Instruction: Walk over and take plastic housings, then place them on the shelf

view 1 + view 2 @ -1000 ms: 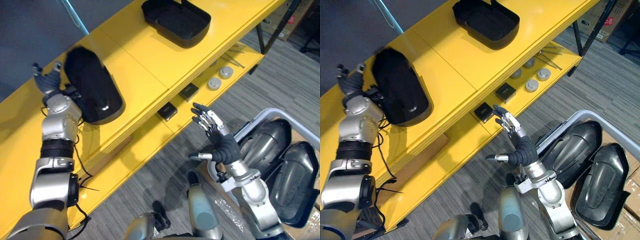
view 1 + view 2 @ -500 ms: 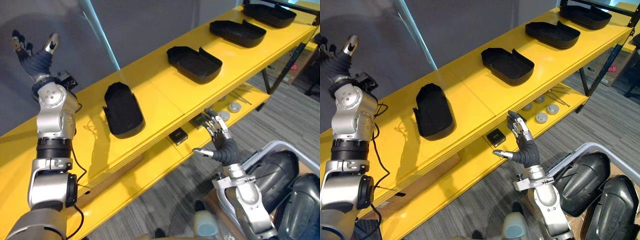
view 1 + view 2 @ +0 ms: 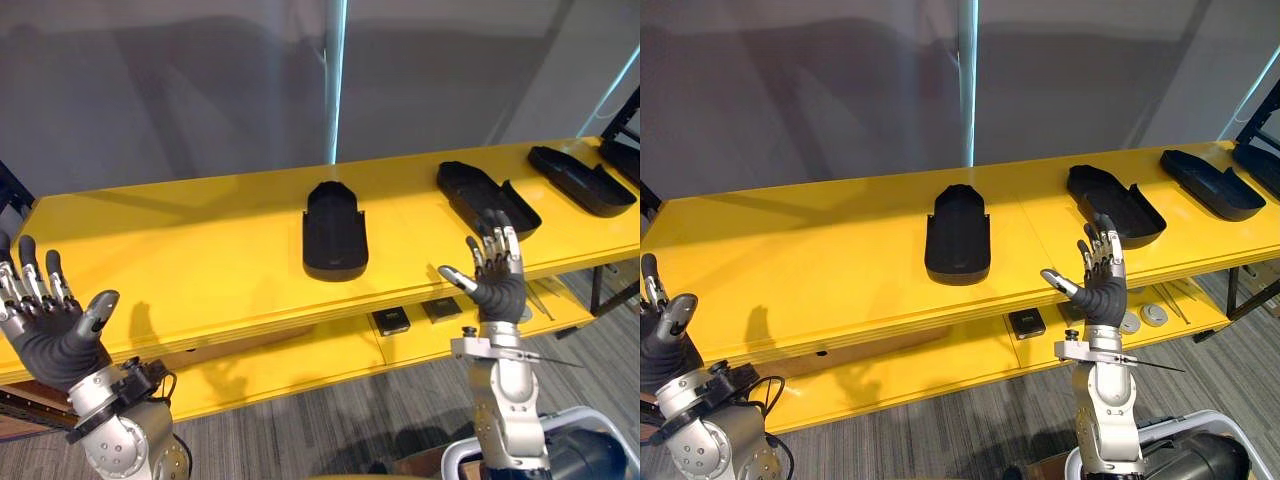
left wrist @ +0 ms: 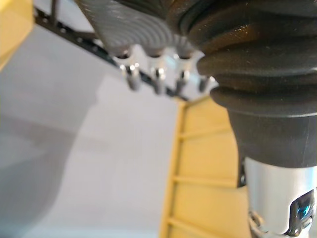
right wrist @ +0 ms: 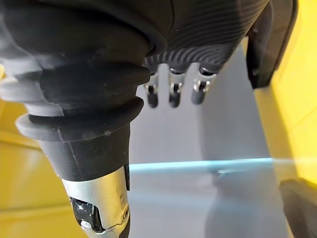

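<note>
Several black plastic housings lie in a row on the yellow shelf top: one in the middle, one to its right, another further right. My left hand is raised at the lower left, palm up and fingers spread, holding nothing. In front of the shelf edge my right hand stands upright, open and empty, just below the second housing. The left wrist view shows straight fingers. The right wrist view shows straight fingers and a housing's edge.
Two small black boxes and round metal discs lie on the lower shelf. A cart's grey rim with a dark housing is at the bottom right. A grey wall stands behind the shelf.
The camera has swung up to face the shelf. My left hand has come off the middle housing, which stays on the shelf, and risen. My right hand has risen.
</note>
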